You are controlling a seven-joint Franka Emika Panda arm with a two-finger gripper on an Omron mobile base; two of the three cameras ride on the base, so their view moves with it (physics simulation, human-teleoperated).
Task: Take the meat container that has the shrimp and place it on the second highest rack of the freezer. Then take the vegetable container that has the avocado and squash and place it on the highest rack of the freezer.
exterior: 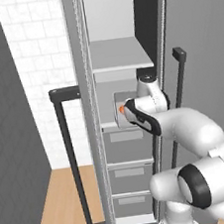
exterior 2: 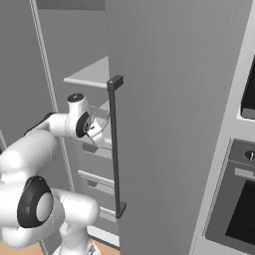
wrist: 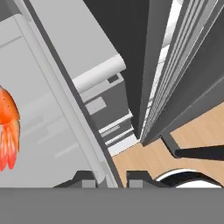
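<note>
The tray [wrist: 48, 109], stiff, light and shallow, is being pinched by its thin rim in the gripper [wrist: 110, 177] inside the freezer [exterior: 122, 57]; the shrimp [wrist: 8, 129] is probably being left loose to slide.

The freezer [exterior: 131, 131] stood open on a wooden floor [exterior: 62, 210]. Its highest rack [exterior: 119, 55], a flat light-grey shelf, was bare. At the shelf below [exterior: 109, 126], above three grey drawers [exterior: 127, 144], the gripper held the meat container [exterior: 123, 105], with the shrimp [wrist: 8, 127] inside it.
</note>
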